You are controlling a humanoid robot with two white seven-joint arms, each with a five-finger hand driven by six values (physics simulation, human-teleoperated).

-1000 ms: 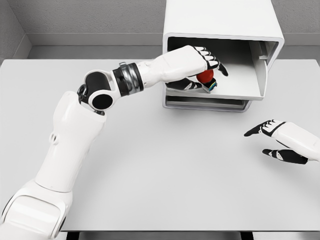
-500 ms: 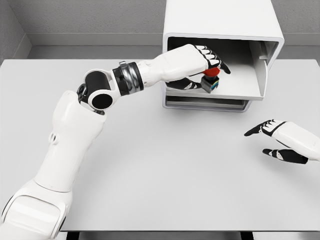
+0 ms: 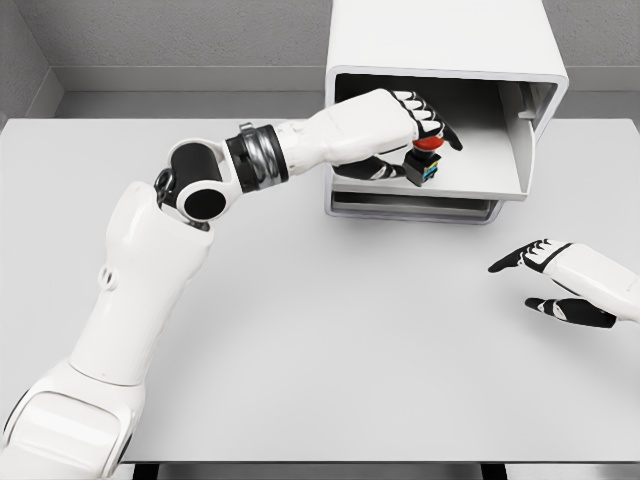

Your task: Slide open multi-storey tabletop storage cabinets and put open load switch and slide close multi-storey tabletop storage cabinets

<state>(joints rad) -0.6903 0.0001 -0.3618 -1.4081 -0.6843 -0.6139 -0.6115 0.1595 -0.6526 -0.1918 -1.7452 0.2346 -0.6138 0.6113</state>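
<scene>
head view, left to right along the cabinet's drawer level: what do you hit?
Left arm elbow joint → left hand → load switch → cabinet right wall. The right hand sits lower, at the right edge.

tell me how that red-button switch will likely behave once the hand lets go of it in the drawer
The switch looks rigid, a dark boxy base under a red cap, so it should not flex in the left hand. A flat base probably rests steady on the drawer floor. Being small, it may slide when the drawer is pushed shut.
</scene>
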